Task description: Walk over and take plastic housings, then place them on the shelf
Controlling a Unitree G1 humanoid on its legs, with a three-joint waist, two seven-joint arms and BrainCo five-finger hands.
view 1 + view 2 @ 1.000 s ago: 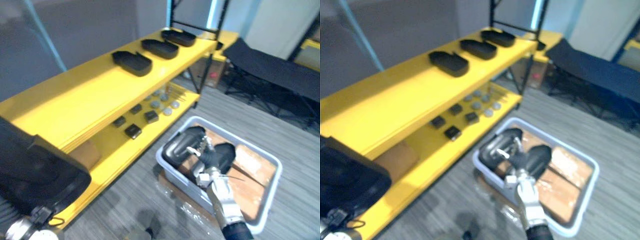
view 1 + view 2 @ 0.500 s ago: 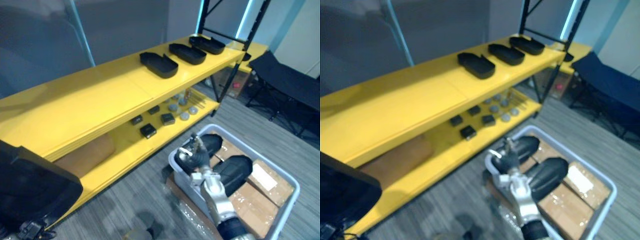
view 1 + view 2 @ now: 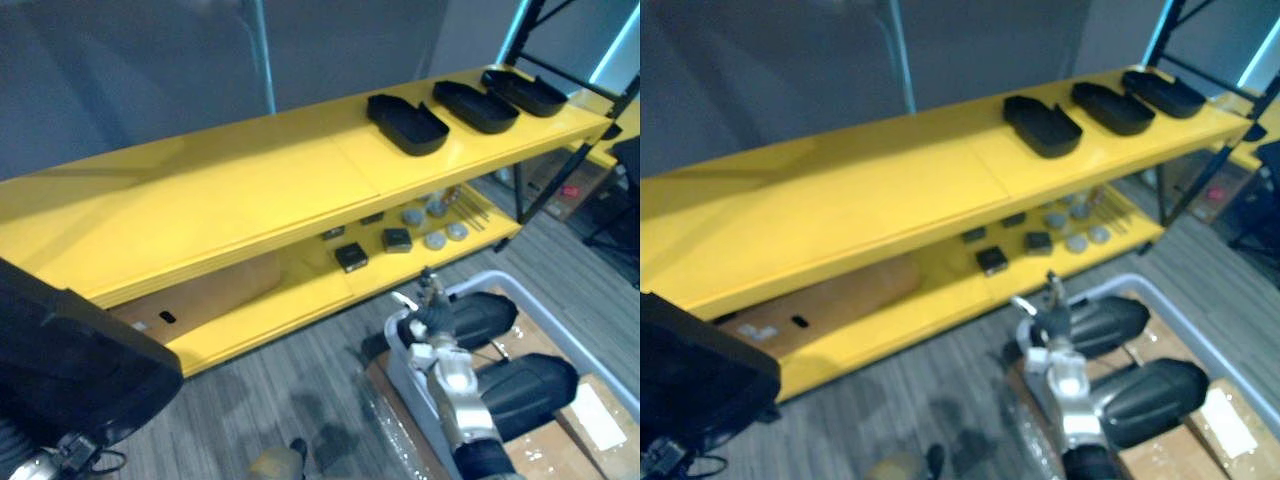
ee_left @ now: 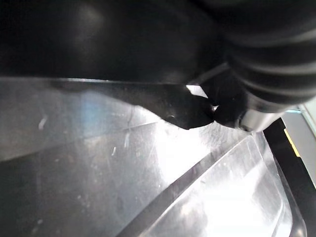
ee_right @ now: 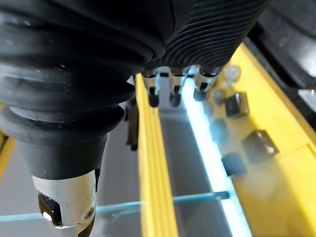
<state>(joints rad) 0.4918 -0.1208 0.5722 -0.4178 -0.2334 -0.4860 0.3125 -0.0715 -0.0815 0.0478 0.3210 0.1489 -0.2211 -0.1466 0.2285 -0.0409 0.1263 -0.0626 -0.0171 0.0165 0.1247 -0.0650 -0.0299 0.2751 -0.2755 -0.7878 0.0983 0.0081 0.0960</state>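
The right robot hand (image 3: 431, 330) hangs over the near corner of a grey bin (image 3: 490, 279) on the floor. Its fingers (image 5: 175, 96) are loosely straight and hold nothing; past them its wrist view shows the shelf's yellow edge. Two black housings lie side by side in the bin, the far housing (image 3: 478, 317) just beyond the hand and the near housing (image 3: 528, 388) beside the arm. The bin sits on taped cardboard (image 3: 590, 425).

A long yellow shelf (image 3: 230, 195) runs across ahead. Three top housings (image 3: 475, 105) rest in a row on its upper board, towards the right end. On the lower board are small black blocks (image 3: 350, 257), grey discs (image 3: 435, 240) and a brown sheet (image 3: 200, 295).

A big housing (image 3: 70, 360) looms at the lower left. The left robot hand (image 4: 261, 59) lies against dark plastic in its wrist view; I cannot tell whether it grips
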